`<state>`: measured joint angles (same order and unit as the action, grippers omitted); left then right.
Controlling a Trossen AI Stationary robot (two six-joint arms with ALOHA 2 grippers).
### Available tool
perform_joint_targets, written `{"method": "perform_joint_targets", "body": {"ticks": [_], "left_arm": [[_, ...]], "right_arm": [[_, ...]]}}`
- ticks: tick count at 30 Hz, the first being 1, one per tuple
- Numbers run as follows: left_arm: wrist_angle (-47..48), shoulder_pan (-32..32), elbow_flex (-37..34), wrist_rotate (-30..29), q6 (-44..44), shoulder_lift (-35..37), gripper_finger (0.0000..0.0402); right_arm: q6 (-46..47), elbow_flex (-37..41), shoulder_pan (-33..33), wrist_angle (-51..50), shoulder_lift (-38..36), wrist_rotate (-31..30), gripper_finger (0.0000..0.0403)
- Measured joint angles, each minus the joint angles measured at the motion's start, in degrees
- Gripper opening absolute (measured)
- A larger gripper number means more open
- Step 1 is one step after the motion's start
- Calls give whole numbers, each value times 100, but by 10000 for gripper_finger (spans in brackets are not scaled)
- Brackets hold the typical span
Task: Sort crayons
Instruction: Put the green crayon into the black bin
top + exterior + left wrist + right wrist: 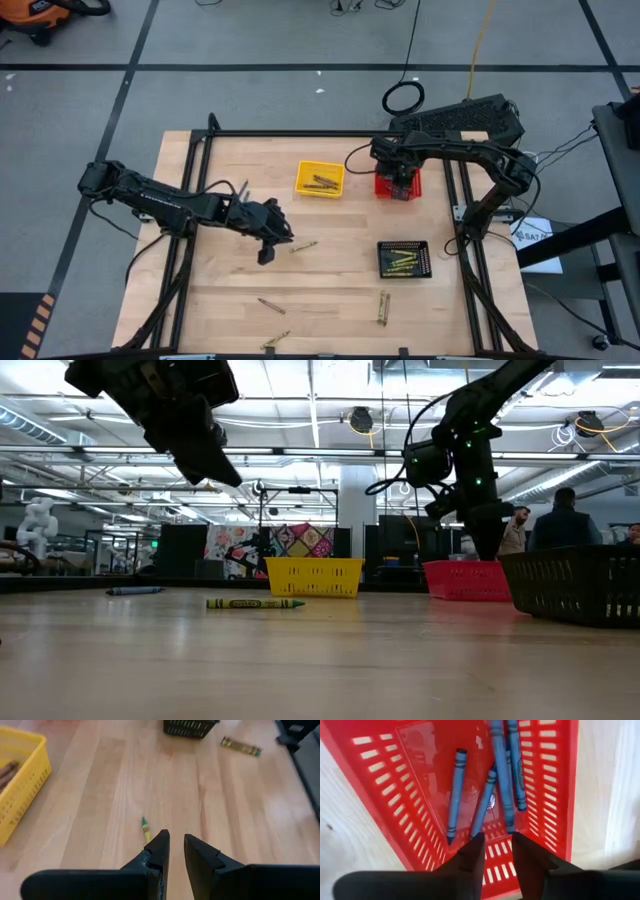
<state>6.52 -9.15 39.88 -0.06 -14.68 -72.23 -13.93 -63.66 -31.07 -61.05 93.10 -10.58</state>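
Note:
Several crayons lie loose on the wooden table. A yellow-green crayon (304,245) (145,827) lies flat just ahead of my left gripper (268,250) (177,842), which hangs open above the table with nothing between its fingers. My right gripper (400,182) (497,845) points down over the red basket (385,795), open and empty. Several blue crayons (455,795) lie on that basket's floor. The low view shows its fingers (488,545) reaching down to the red basket's (465,580) rim.
A yellow basket (320,180) holding brown crayons stands at the far middle, and a black basket (404,259) holding yellow-olive crayons at the right. More loose crayons lie toward the near edge (270,305) (383,306) (275,340). A blue crayon (135,590) lies on the table in the low view.

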Motion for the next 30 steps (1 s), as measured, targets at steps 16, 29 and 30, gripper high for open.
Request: {"method": "perform_joint_targets", "body": {"ticks": [16, 29, 30], "left_arm": [[312, 0, 0, 87, -4, -2, 61], [312, 2, 0, 633, 61, -9, 68], [304, 5, 0, 642, 101, -46, 72]], "right_arm": [[1108, -705, 389, -921, 2, 8, 141], [2523, -1075, 562, -1103, 2, 473, 141], [2528, -1075, 570, -1175, 2, 469, 141]]}}
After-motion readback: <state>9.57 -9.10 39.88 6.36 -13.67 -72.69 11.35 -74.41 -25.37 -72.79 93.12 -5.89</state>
